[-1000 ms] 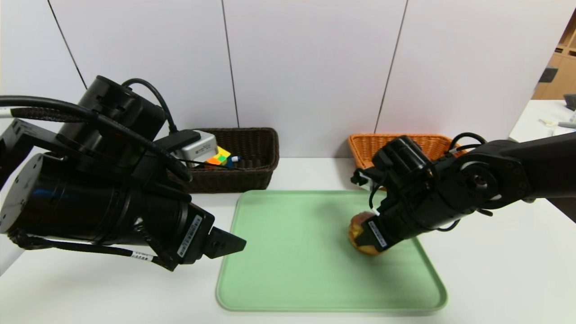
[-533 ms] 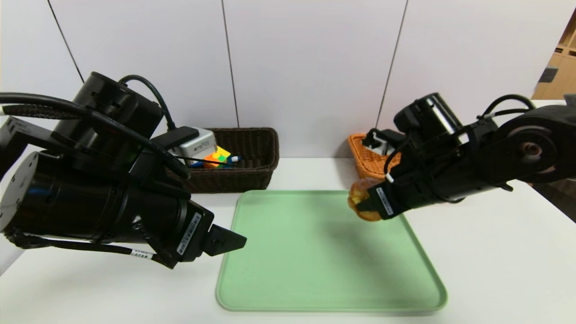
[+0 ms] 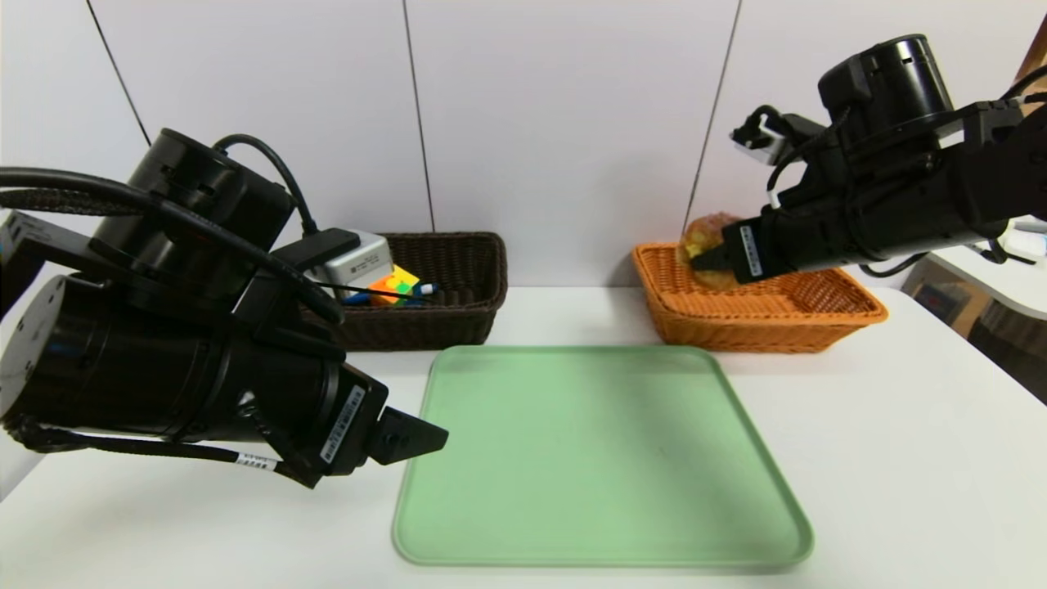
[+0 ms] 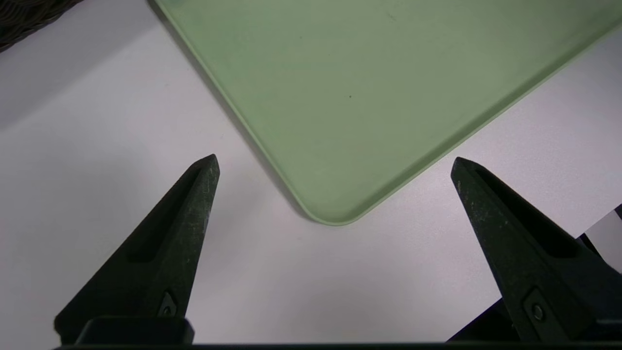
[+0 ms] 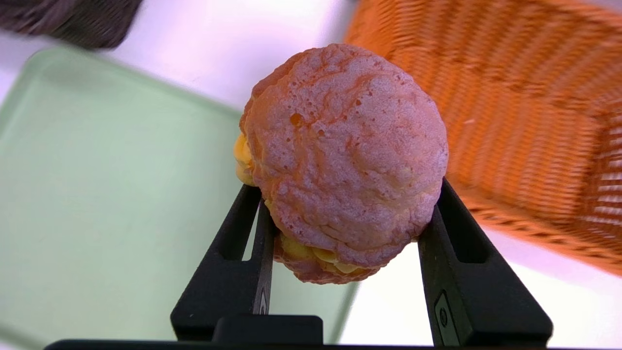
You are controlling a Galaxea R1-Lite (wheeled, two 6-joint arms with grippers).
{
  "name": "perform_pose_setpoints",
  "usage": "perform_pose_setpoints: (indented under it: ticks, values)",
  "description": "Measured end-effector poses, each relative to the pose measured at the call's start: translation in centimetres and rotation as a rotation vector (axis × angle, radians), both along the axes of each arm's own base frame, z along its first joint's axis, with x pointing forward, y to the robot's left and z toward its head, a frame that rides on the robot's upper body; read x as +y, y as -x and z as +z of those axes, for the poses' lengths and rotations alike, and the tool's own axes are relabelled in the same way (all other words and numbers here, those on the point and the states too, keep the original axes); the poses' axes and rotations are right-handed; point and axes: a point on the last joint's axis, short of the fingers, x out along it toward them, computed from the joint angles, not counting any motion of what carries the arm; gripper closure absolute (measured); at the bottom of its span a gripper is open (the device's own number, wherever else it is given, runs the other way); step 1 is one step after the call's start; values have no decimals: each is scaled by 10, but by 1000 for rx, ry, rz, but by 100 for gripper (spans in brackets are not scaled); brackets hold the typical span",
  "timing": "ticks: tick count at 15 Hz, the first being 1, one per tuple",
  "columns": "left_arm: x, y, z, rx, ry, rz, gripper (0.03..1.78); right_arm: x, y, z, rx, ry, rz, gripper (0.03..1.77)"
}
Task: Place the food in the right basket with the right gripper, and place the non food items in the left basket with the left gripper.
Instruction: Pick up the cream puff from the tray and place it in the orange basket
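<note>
Right now my right tool (image 5: 340, 218) is clamped on a cream puff (image 5: 342, 155), one black finger pressed to each side of it. Its domed top is a cracked, pitted crust, pinkish brown with orange seams, and pale yellow cream bulges from the split around its middle and at the lower edge between my fingers. From the head view I hold the cream puff (image 3: 705, 252) in the air above the left end of the orange wicker basket (image 3: 785, 315), which sits toward the far right corner of the white surface (image 3: 900, 474); the puff touches nothing but my fingers.

My left tool (image 4: 335, 165) hangs spread wide and gripping nothing, over the surface by the near left corner of the green tray (image 4: 369, 87). In the head view that tray (image 3: 589, 458) lies in the middle of the surface, between the two arms, and my left tool (image 3: 409, 440) sits just beside its left rim.

Toward the far left corner stands the dark brown wicker basket (image 3: 450, 303). Inside it I can see a colourful puzzle cube (image 3: 396, 288) and something blue beside it that I cannot identify, partly hidden behind my left arm.
</note>
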Motion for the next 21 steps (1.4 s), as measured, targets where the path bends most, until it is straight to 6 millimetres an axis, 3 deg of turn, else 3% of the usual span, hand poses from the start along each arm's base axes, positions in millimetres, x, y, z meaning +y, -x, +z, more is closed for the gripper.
perform_pose_setpoints:
  ticks: [4,10,17,21]
  values:
    - [0,0,1,-6,-4,-7,12,-40,-39,-3,-22,51,-107,97]
    - [0,0,0,-8,-6,-8,12,-82,-93,-32,50,120,-192,97]
    - [0,0,0,-7,-7,-7,12,-92,-130,-80,163,141,-204,97]
    - [0,0,0,-8,-6,-7,12,-92,-133,-88,183,136,-194,66]
